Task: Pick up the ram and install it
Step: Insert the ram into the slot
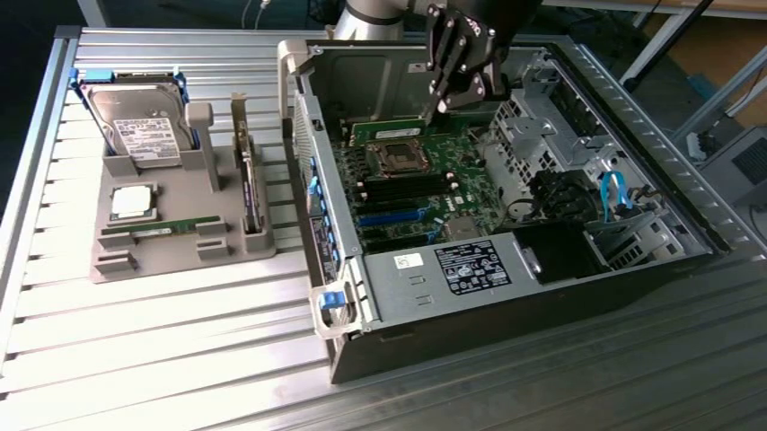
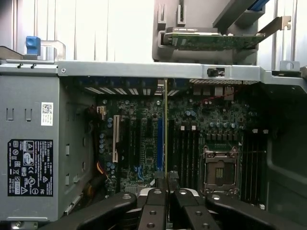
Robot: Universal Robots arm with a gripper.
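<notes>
Claw (image 1: 439, 108) over the open computer case (image 1: 504, 350), fingers pressed together, pinching the ram (image 1: 390, 118) by one end. Ram juts from the fingertips toward the exterior view's left, roughly level, above the motherboard (image 1: 419, 184).

Wrist view: claw (image 2: 166, 181) holds the ram (image 2: 166, 124) edge-on. It shows as a thin line running out from the fingertips, parallel to the slots and just beside a blue slot (image 2: 159, 139). Contact with the board: none.

CPU socket (image 1: 398, 160) lies below the claw. Grey tray (image 1: 180, 256) with hard drive (image 1: 142, 126) sits well apart from the claw, outside the case.
</notes>
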